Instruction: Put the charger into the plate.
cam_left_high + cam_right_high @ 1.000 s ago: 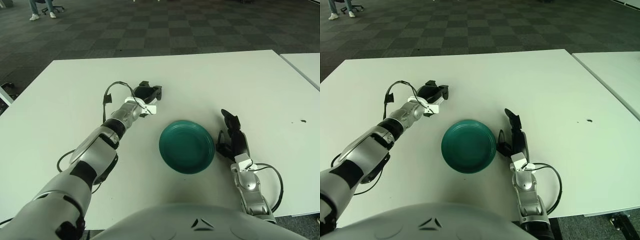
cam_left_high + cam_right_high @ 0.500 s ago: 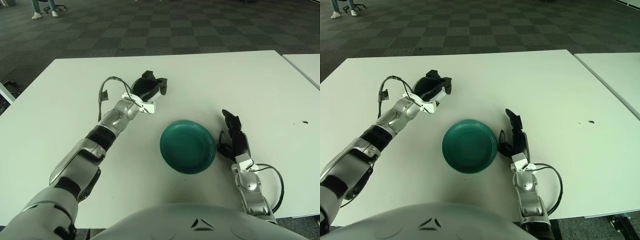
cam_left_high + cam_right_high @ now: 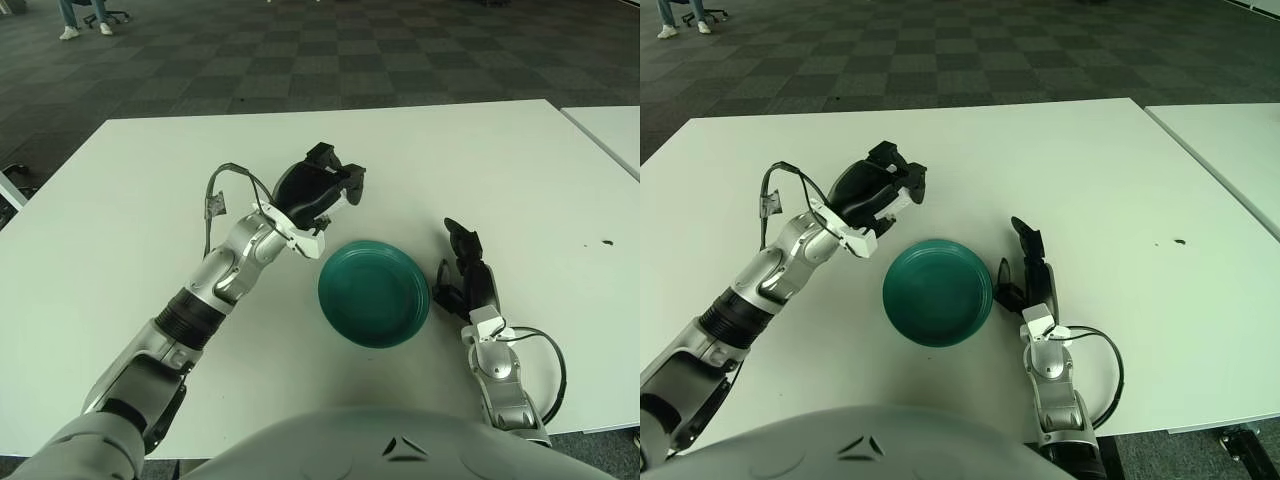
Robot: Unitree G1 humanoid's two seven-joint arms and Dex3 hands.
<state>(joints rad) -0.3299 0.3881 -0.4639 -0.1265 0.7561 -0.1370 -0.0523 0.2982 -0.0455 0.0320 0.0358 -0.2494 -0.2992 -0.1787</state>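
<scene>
Lifted and swung rightward, the left hand (image 3: 318,190) hangs just beside the plate (image 3: 374,292), fingers curled around what seems the white charger (image 3: 895,201); right hand (image 3: 468,276) rests relaxed.

Left hand (image 3: 878,192) grips the charger (image 3: 895,203) — just beyond the plate (image 3: 937,292).

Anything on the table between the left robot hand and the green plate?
Nothing: in both eye views only bare table separates the left robot hand, raised and curled on something whitish, from the plate.
</scene>
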